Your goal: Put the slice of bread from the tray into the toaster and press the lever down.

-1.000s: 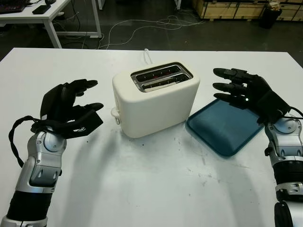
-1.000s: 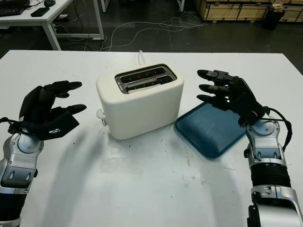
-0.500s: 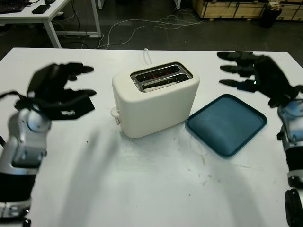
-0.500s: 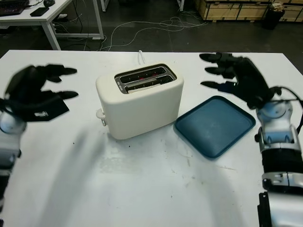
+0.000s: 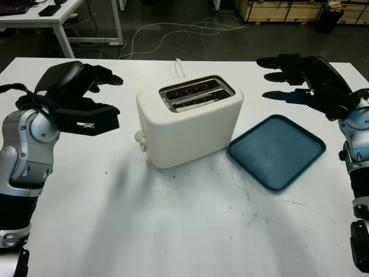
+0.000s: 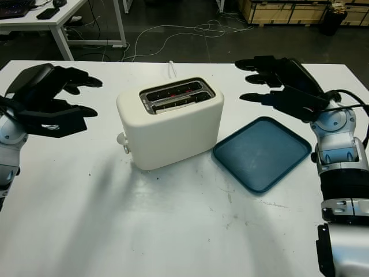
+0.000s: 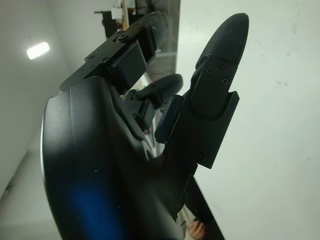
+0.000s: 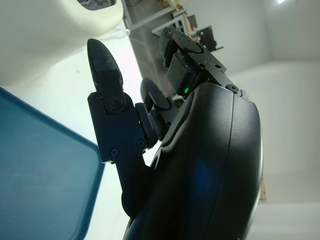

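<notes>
Two hands hover above a white table [image 5: 184, 231], neither holding anything. Left hand [image 5: 78, 98], at nine o'clock from the toaster [image 5: 190, 121], is open and well apart from it; right hand [image 5: 308, 86], at two o'clock from the toaster, is likewise open and hangs beyond the far edge of the tray [image 5: 275, 151]. The cream toaster stands at centre with its two slots [image 5: 196, 94] facing up, red showing inside them; whether bread sits within cannot be told. Its lever [image 5: 139, 138] projects from the end wall at the toaster's eight o'clock, low on that wall. The blue tray, at four o'clock and just beside the toaster, carries no slice. Judgement: with no bread seen on the tray, a reach toward it would close on nothing; a press on an already lowered lever could shove the light toaster sideways, since neither hand braces it.
</notes>
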